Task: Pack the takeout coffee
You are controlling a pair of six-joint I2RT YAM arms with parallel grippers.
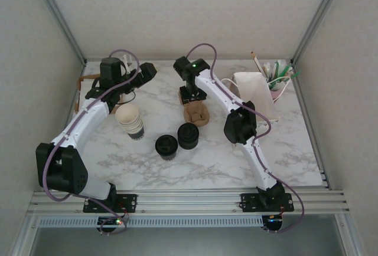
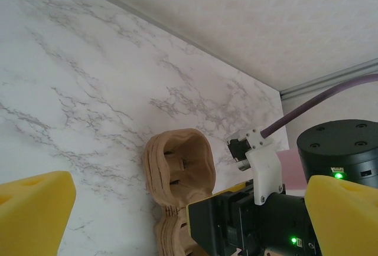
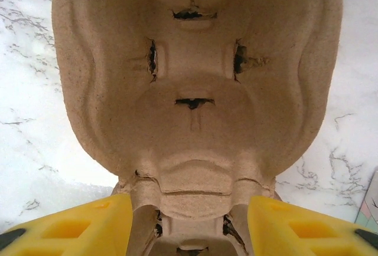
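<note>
Centrally, pulp carrier (image 3: 195, 108) flanked by right claw (image 3: 189, 204)

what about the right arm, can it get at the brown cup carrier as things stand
looks like yes: the right gripper sits over the cup carrier, a yellow finger on either side of its narrow middle, with nothing between
</note>
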